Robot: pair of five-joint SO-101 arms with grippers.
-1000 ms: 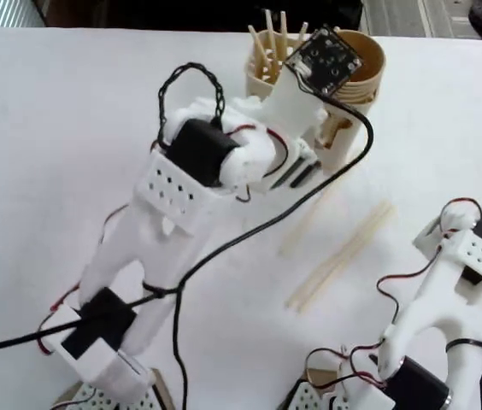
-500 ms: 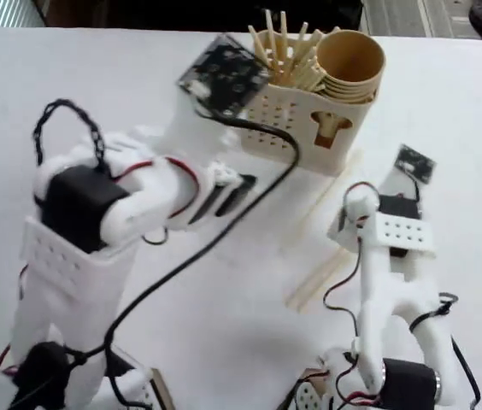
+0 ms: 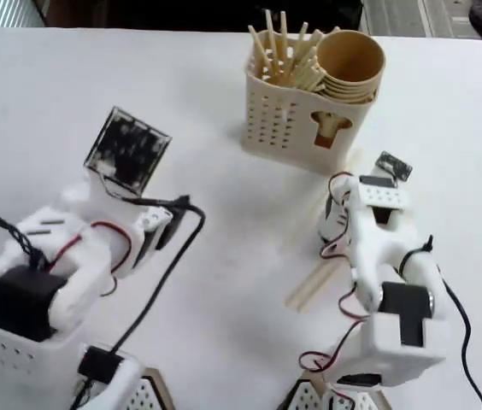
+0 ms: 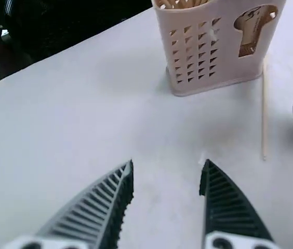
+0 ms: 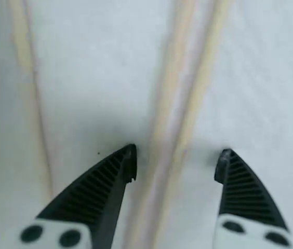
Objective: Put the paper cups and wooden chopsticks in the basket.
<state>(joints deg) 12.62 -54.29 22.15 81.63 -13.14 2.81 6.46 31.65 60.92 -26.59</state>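
Tabletop from above: a cream basket [image 3: 292,128] with punched holes stands upright toward the far side of the white table [image 3: 96,77]. A stack of paper cups [image 3: 350,60] sits in one end of it, and a bunch of wooden chopsticks [image 3: 277,43] stands in the other end, tips up. Several loose chopsticks [image 3: 314,282] lie flat on the table in front of the basket. The right arm [image 3: 386,248] leans over them and hides part of them. The left arm [image 3: 44,273] is folded at the near left corner, well apart from the basket.

From the left wrist, the left gripper [image 4: 167,168] hangs above bare table, its dark ridged jaws spread wide with nothing between them. The basket stands beyond, with one loose chopstick lying just beside its foot.

From the right wrist, the right gripper [image 5: 176,153] points down close to the table, jaws spread wide. Two loose chopsticks lying side by side run between the jaw tips, not gripped. A third lies apart, outside one jaw.
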